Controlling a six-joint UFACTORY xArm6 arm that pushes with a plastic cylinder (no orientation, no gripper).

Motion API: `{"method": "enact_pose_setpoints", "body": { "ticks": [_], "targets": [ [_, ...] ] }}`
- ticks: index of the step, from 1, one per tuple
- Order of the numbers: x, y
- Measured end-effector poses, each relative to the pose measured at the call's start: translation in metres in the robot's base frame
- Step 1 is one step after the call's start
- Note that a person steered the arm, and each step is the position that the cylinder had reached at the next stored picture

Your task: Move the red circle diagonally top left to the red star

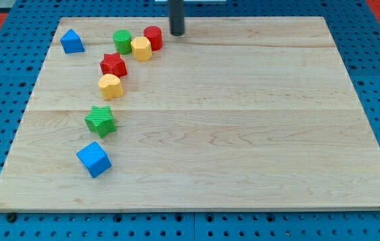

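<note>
My tip (177, 33), a bare rod with nothing to spread or pinch, stands near the board's (243, 134) top edge, just right of the red circle (153, 37) and apart from it. That circle touches the yellow block (141, 48), with the green circle (122, 41) beyond. The red star (114, 65) lies lower left. I judge the circle must skirt above the cluster; push slowly leftward. The rod hangs upright.
</note>
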State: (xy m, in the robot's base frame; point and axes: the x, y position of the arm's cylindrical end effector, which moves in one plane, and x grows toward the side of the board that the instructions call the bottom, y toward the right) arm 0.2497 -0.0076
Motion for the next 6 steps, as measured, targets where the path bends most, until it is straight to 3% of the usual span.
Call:
{"method": "enact_pose_setpoints", "body": {
  "ticks": [1, 3, 4, 6],
  "targets": [
    [0.014, -0.011],
    [-0.030, -0.155],
    [-0.033, -0.164],
    [-0.040, -0.124]
  ]
}}
